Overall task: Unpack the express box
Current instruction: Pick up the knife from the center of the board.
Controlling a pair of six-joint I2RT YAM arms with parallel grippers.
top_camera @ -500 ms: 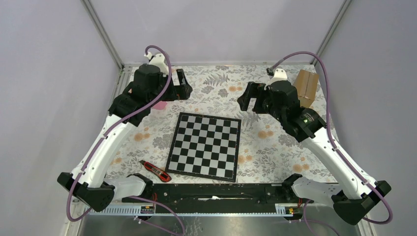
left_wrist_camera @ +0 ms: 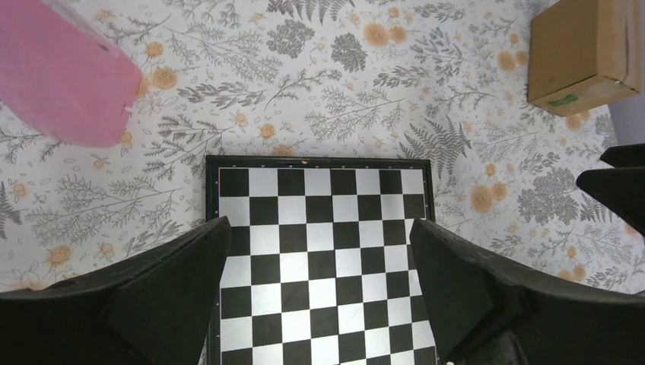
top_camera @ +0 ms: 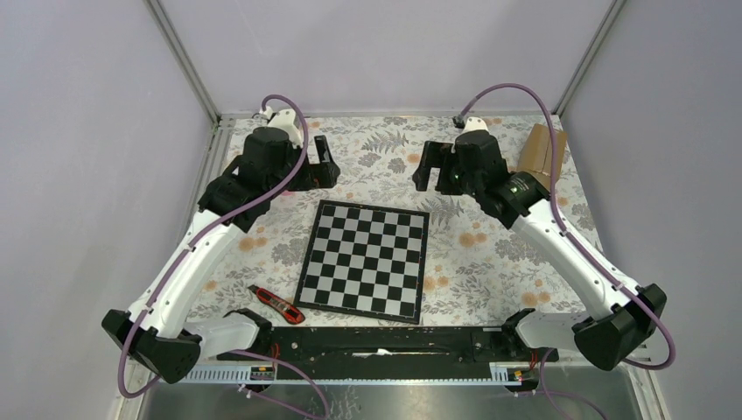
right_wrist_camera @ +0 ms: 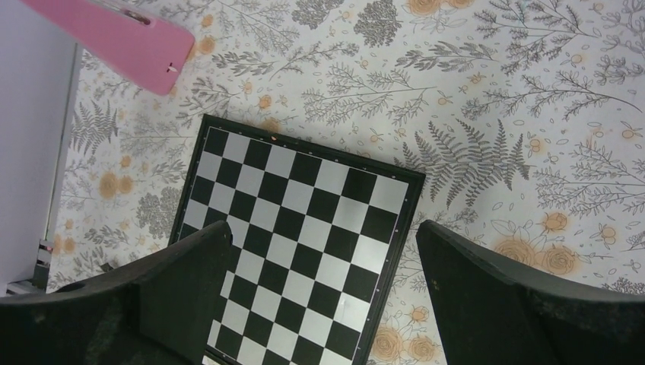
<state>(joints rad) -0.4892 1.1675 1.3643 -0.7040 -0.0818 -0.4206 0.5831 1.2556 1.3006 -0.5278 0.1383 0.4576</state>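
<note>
The express box [top_camera: 544, 153], a small brown cardboard carton, stands at the far right edge of the table. It also shows at the top right of the left wrist view [left_wrist_camera: 586, 49], with a tiny green mark on one face. My left gripper [top_camera: 320, 166] is open and empty, held above the far edge of the chessboard [top_camera: 366, 260]; its wrist view shows the jaws spread wide [left_wrist_camera: 319, 228]. My right gripper [top_camera: 427, 171] is open and empty, left of the box and well apart from it, with its jaws also spread wide [right_wrist_camera: 323, 228].
A pink cone-like object [left_wrist_camera: 61, 76] lies at the far left, seen also in the right wrist view [right_wrist_camera: 114, 30]. A red utility knife [top_camera: 276, 304] lies near the front left of the chessboard. A metal frame and walls close in the flowered table [top_camera: 490, 262].
My right arm has swung left, away from the box, and its cable now crosses the box. My left gripper has shifted slightly toward the chessboard.
</note>
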